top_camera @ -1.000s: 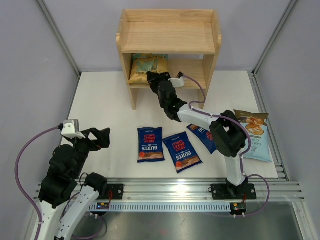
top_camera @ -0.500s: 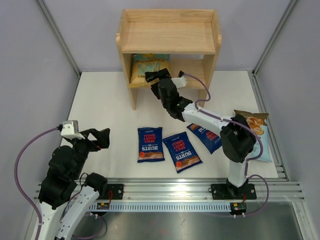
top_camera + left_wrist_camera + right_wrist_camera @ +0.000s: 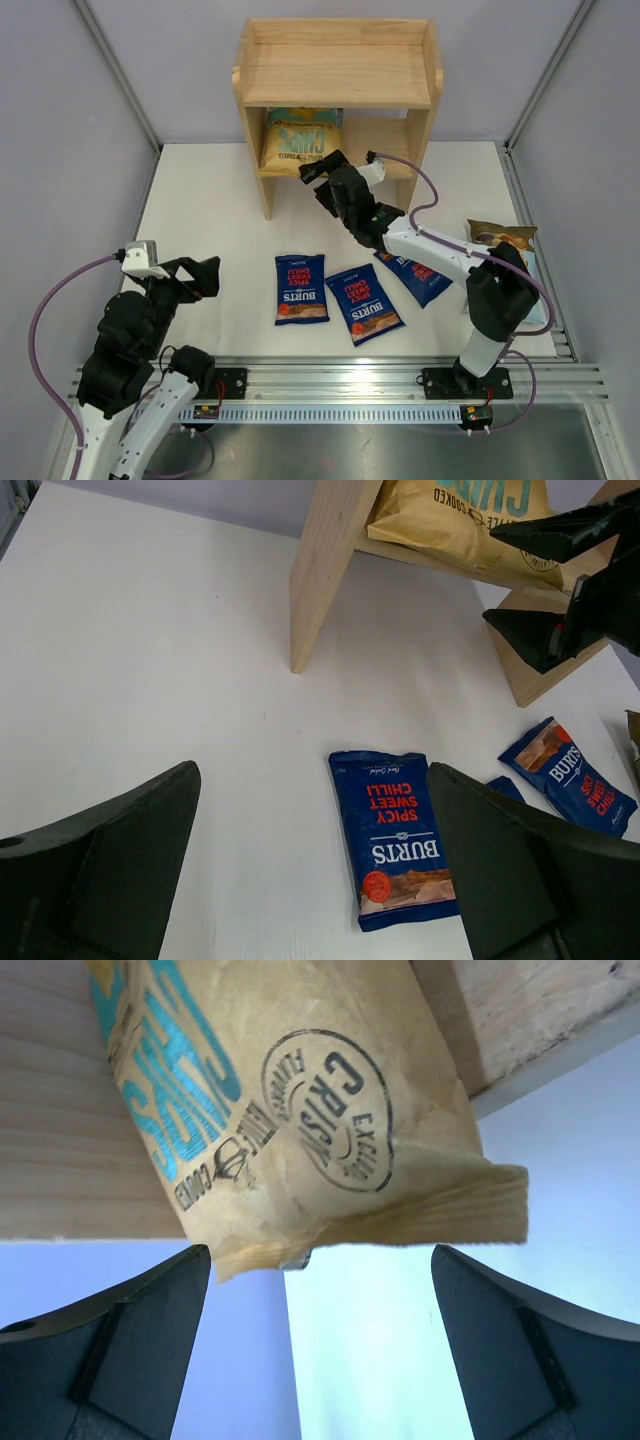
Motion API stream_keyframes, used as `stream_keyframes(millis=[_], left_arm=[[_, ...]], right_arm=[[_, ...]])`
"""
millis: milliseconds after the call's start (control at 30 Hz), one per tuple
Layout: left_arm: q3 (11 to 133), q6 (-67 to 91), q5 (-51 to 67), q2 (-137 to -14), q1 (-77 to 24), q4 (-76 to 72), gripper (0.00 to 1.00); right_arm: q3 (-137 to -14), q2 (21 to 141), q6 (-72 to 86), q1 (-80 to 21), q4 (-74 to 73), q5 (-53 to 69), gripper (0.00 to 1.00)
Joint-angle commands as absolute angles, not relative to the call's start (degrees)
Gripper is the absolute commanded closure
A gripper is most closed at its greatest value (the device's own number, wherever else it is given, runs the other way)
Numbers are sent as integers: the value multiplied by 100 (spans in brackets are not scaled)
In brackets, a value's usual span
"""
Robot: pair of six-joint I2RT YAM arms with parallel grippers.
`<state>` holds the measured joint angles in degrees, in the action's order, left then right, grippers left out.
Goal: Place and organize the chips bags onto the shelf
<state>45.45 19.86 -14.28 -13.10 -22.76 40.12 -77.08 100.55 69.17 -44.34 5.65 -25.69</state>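
The wooden shelf (image 3: 338,72) stands at the back. The tan-and-teal bag (image 3: 300,140) rests on its lower tier at the left, its bottom edge overhanging the front; it also shows in the right wrist view (image 3: 290,1110) and the left wrist view (image 3: 455,520). My right gripper (image 3: 318,183) is open and empty just in front of that bag, apart from it (image 3: 320,1350). Three dark blue Burts bags (image 3: 301,288) (image 3: 364,303) (image 3: 415,275) lie flat on the table. The pale blue brown-topped bag (image 3: 497,237) lies at the right, partly behind my right arm. My left gripper (image 3: 195,275) is open and empty, above the table left of the nearest Burts bag (image 3: 400,835).
The shelf's upper tier (image 3: 340,75) and the right part of its lower tier (image 3: 385,135) are bare wood. The shelf's left side panel (image 3: 325,570) reaches the table. Grey walls (image 3: 60,150) enclose the white table on the left, back and right.
My right gripper has let go of the tan-and-teal bag and drawn back out of the shelf toward the near side. The bag stays on the lower tier. The left arm has not moved.
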Motion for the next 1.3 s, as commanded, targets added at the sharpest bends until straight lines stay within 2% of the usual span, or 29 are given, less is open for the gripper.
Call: stream_keyframes(millis=[0,233,400,533,700,733,867,1000,1100,1267], left_arm=[[4526,1907,-1354,-1301,-2285,3718,1],[4518,1898,-1301,-1257,-2285,3718,1],[4518,1890,-1222,-1257,-2285,3709,1],[4500,1872,-1134,-1283,-2285,3700,1],[4500,1872,-1046,-1353,-2285,3700,1],[4500,1863,-1020,-1362,-2285,3700,1],[4483,1828,-888,-1424,-2285,3683,1],[4491,1793,-704,-1547,-2294,3656,1],[4509,1767,-624,-1670,-2285,3674,1],[4483,1723,-466,-1635,-2285,3630,1]], right_arm=[[-7551,9370,6356,-4351,589,-2443,1],[-6408,7912,4854,-4351,256,-2610,0],[-5689,6620,3615,-4176,-1211,-2505,1],[-5336,5724,3182,-3596,-2545,-2443,1],[-4957,5124,2761,-2525,-3111,-2269,0],[-4983,5237,2664,-2070,-3285,-2198,1],[-5334,6071,1883,-1328,-3559,-1889,0],[-6116,7152,1539,-1126,-3849,-3267,0],[-6652,8327,1266,-713,-3824,-3200,1],[-7049,9394,250,-554,-3236,-3954,0]])
